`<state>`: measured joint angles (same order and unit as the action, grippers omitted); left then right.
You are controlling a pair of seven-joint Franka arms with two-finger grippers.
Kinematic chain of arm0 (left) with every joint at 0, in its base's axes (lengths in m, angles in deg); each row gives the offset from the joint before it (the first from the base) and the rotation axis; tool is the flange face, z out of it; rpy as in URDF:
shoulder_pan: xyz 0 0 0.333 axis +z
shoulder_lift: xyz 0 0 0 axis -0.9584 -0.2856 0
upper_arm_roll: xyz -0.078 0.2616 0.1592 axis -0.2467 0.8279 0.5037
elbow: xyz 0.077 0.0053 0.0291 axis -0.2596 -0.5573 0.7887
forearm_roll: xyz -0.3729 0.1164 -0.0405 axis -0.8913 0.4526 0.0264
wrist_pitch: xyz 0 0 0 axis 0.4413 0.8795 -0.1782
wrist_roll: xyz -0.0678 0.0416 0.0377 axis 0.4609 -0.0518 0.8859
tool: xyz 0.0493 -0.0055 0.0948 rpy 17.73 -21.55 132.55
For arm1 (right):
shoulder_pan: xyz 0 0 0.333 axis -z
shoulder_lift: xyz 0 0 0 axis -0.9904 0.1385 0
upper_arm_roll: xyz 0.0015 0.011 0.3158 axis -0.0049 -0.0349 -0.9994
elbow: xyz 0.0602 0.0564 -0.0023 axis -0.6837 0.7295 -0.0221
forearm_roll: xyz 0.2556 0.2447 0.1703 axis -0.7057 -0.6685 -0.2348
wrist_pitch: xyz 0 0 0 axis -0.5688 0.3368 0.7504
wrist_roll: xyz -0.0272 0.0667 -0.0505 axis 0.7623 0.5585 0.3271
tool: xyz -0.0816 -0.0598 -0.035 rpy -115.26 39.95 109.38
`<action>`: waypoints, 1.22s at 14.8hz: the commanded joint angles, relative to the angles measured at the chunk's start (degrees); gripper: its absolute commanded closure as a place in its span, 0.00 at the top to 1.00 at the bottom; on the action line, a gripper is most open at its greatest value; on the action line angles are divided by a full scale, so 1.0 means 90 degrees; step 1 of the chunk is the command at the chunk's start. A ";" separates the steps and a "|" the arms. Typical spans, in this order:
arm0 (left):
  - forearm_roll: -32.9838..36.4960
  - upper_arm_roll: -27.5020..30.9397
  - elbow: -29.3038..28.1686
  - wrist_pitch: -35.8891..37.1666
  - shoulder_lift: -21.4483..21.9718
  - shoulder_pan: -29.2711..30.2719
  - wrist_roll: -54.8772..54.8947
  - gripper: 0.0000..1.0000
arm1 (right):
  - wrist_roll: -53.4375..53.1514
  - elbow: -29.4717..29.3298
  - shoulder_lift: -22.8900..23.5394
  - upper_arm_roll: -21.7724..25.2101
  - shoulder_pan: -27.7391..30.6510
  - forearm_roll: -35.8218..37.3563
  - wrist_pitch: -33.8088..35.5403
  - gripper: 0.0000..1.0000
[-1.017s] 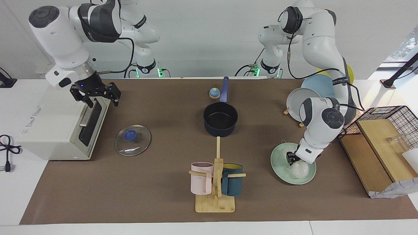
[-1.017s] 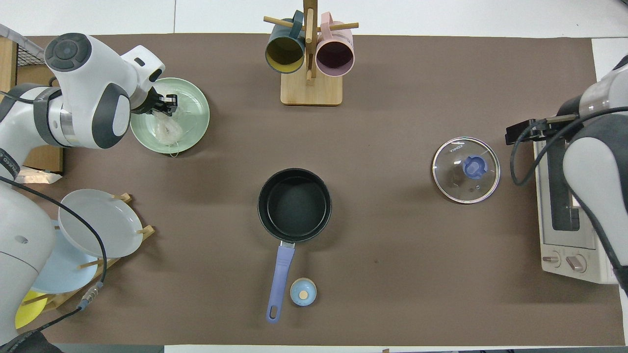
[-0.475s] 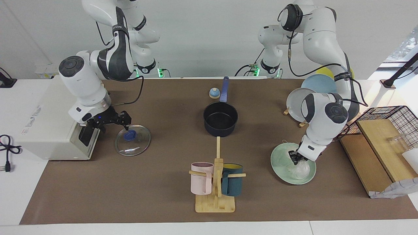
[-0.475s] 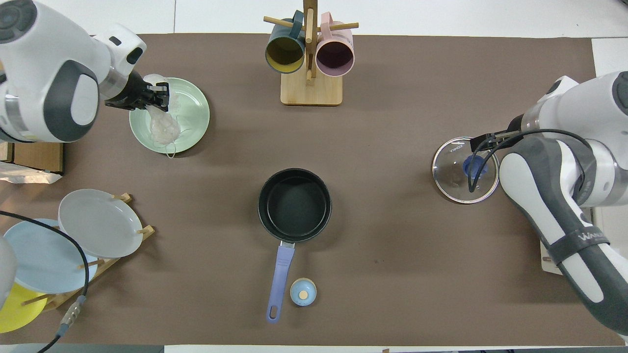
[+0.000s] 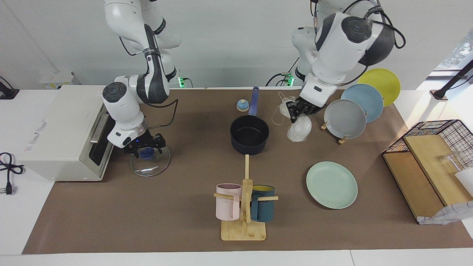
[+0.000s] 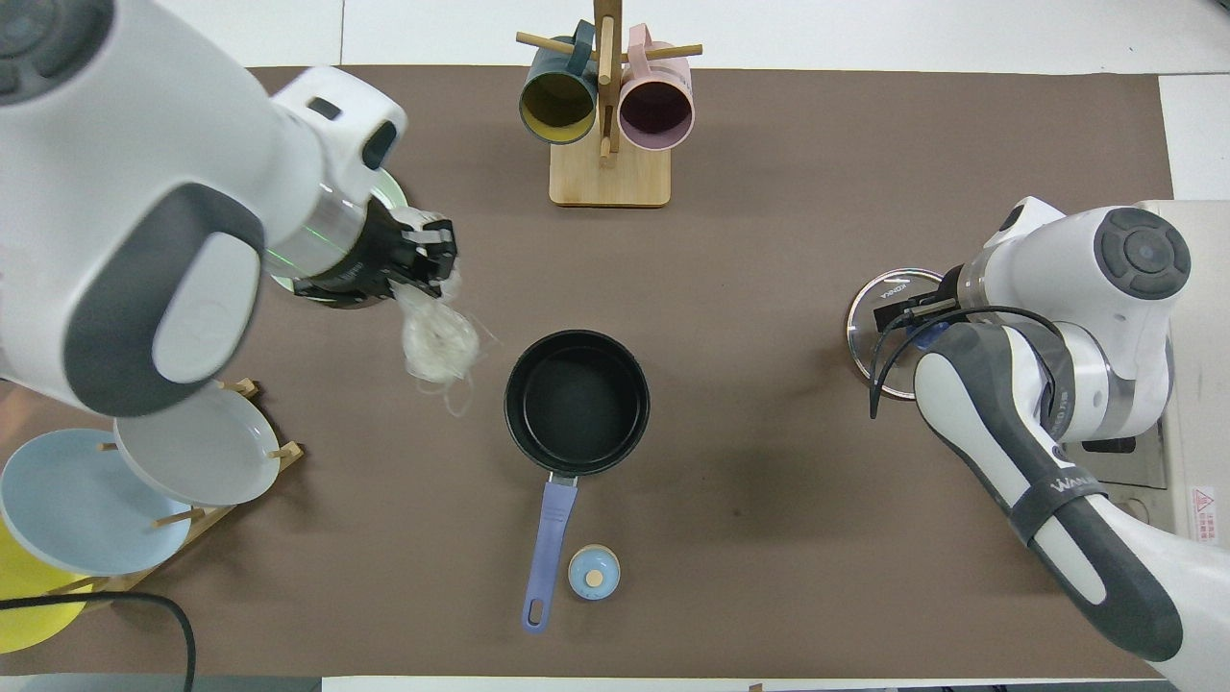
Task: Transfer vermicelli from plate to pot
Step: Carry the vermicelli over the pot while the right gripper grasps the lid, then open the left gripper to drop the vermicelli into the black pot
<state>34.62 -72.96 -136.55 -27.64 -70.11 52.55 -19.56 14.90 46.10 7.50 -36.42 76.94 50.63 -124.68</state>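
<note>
My left gripper is shut on the vermicelli, a whitish tangle that hangs below it in the air. It is over the table just beside the pot, toward the left arm's end. In the overhead view the left gripper and the vermicelli are also beside the pot, whose inside is bare. The mint-green plate is bare. My right gripper is low and open, its fingers on either side of the blue knob of the glass lid.
A mug rack with a pink and a dark teal mug stands farther from the robots than the pot. A plate rack holds the grey plate, a light blue and a yellow one. A toaster oven, a small blue bell and a wire basket are also here.
My left gripper lifted the vermicelli off the mint-green plate and carried it up beside the pot. My right gripper came down from the oven onto the lid's knob.
</note>
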 commanded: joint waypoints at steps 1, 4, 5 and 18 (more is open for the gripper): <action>-0.0118 0.0127 -0.1142 -0.0482 0.0572 -0.0756 -0.0597 0.00 | 0.0376 0.0195 -0.0130 -0.0032 0.0068 -0.0140 -0.0192 1.00; -0.0118 0.0127 -0.2423 -0.1575 0.0838 -0.1313 -0.0909 0.00 | 0.0504 0.0195 -0.0061 -0.0032 0.0088 -0.0140 -0.0182 1.00; -0.0118 0.0127 -0.2619 -0.1791 0.0819 -0.1441 -0.0949 0.00 | 0.0514 0.0205 -0.0061 -0.0032 0.0088 -0.0140 -0.0173 1.00; -0.0108 0.0137 -0.3383 -0.3785 0.0028 -0.1608 -0.0697 0.00 | 0.0826 0.0312 -0.0022 -0.0032 0.0244 -0.0140 -0.0144 0.88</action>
<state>34.60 -72.84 -166.18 -59.82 -70.01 38.89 -27.61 20.24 48.09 7.61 -36.26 78.37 50.63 -125.14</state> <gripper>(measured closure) 0.758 0.101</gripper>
